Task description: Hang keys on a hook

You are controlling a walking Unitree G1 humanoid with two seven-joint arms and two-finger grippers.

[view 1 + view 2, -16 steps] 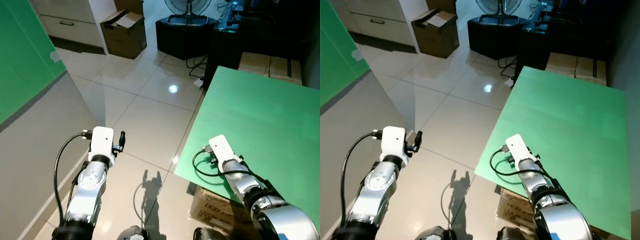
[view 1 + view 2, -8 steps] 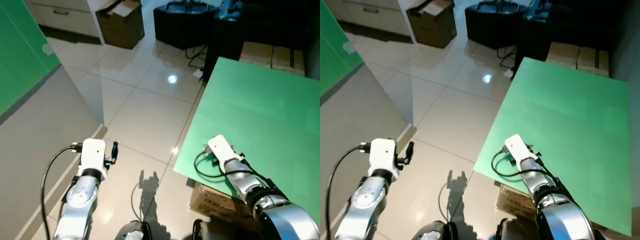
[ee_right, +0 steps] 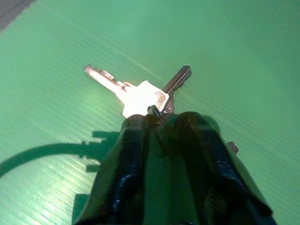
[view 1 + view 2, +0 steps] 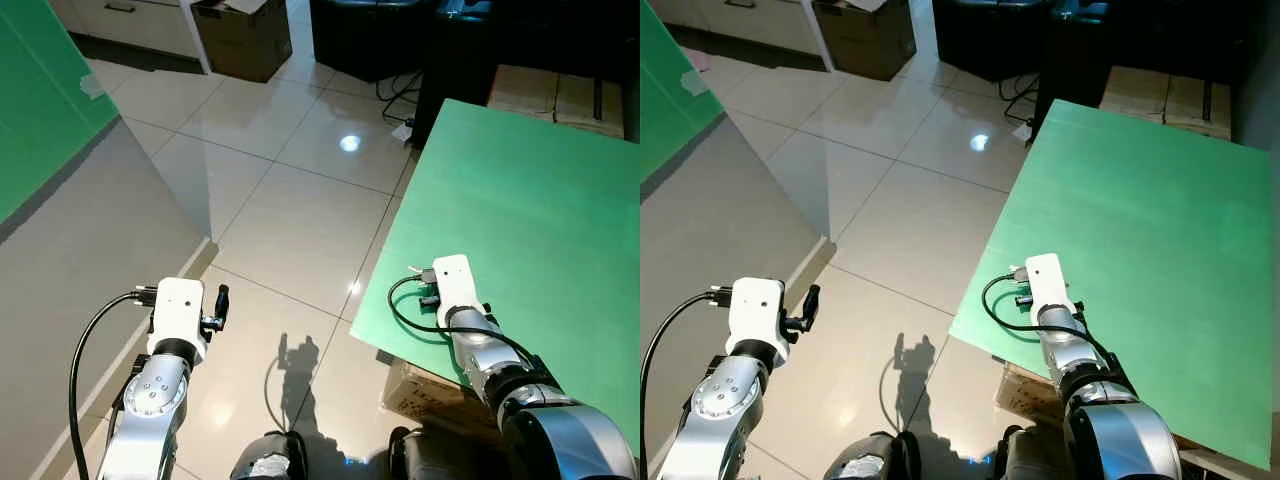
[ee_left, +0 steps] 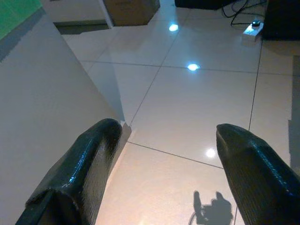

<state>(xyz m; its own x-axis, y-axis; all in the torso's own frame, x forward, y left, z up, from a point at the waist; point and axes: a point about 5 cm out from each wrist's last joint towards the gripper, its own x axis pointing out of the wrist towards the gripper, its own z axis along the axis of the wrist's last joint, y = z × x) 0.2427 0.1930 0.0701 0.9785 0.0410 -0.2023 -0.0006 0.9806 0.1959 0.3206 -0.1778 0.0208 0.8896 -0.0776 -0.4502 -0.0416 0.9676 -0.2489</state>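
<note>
Two silver keys (image 3: 140, 96) on a ring stick out from my right gripper (image 3: 161, 123), which is shut on the ring. They hang just above the green table top (image 4: 540, 200), near its front left corner. From the head, my right wrist (image 4: 452, 285) sits over that corner, and its fingers are hidden under it. My left gripper (image 5: 167, 133) is open with nothing between its fingers. It is held over the tiled floor (image 4: 290, 220), close to the grey wall (image 4: 80, 250).
A green panel (image 4: 40, 110) covers the upper left wall. A cardboard box (image 4: 240, 35) and a black cabinet (image 4: 370, 30) stand at the far end of the floor. Flat boxes (image 4: 555, 95) lie beyond the table, and another box (image 4: 420, 385) sits under it.
The head view has tipped downward, so the far boxes sit higher in frame. My left arm has dropped lower and leftward. My right gripper stays over the table corner.
</note>
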